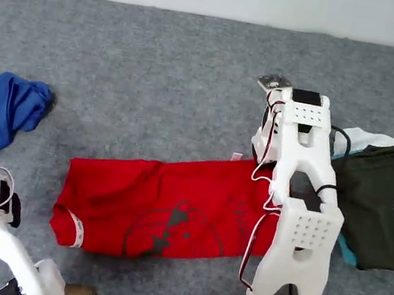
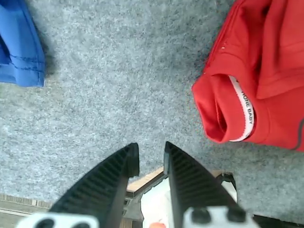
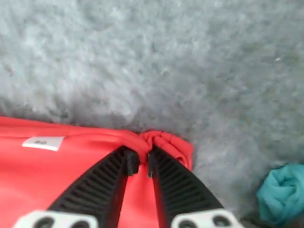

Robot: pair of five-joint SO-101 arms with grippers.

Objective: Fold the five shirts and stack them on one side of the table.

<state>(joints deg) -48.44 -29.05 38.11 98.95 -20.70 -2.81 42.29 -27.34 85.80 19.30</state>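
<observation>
Pinching red shirt (image 1: pixel 173 197) edge: right fingers (image 3: pixel 109 175) | shirt folded lengthwise, collar rolled | left fingers (image 2: pixel 107 175) slightly parted

the red shirt (image 1: pixel 164 210) is matt cloth, the table (image 1: pixel 156 73) rough grey felt, the right arm (image 1: pixel 303 233) smooth white plastic.

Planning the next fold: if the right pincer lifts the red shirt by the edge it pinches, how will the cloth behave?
Probably floppy: the red shirt bunches where the right pincer grips it, so it would likely hang from that edge. It looks thin, so likely light. The fuzzy grey mat may drag it into wrinkles.
</observation>
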